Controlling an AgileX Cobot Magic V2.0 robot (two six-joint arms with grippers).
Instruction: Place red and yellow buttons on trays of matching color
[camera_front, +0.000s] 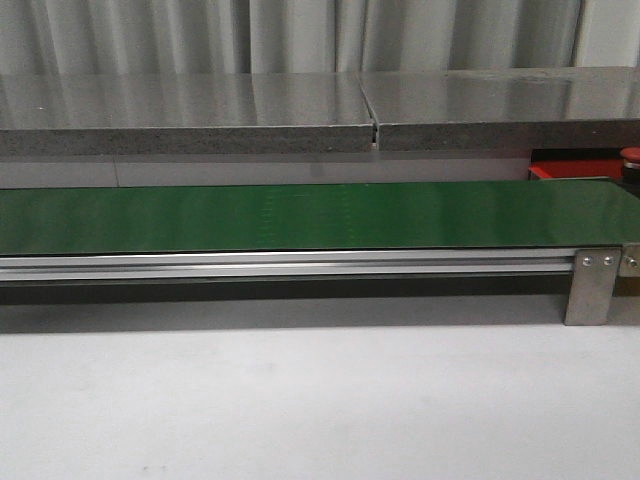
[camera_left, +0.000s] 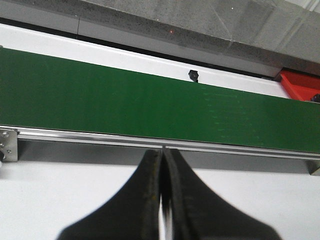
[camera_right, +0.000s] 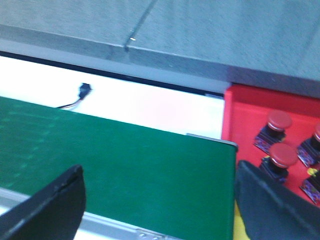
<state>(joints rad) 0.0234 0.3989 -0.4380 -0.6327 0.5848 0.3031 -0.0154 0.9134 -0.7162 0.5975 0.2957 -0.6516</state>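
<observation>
Your left gripper (camera_left: 162, 200) is closed, empty, beside the green belt (camera_left: 150, 107); right gripper (camera_right: 160, 200) gapes wide, empty, near the red tray (camera_right: 250, 112) holding red buttons (camera_right: 282, 156).

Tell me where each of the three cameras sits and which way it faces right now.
Front view: looks forward over the white table at the green belt; no arm shows.
Left wrist view: above the table, facing the belt; left claw shut.
Right wrist view: over the belt's end, facing the red tray holding red buttons; right claw open.
Shared: all three show the belt and the tray.
</observation>
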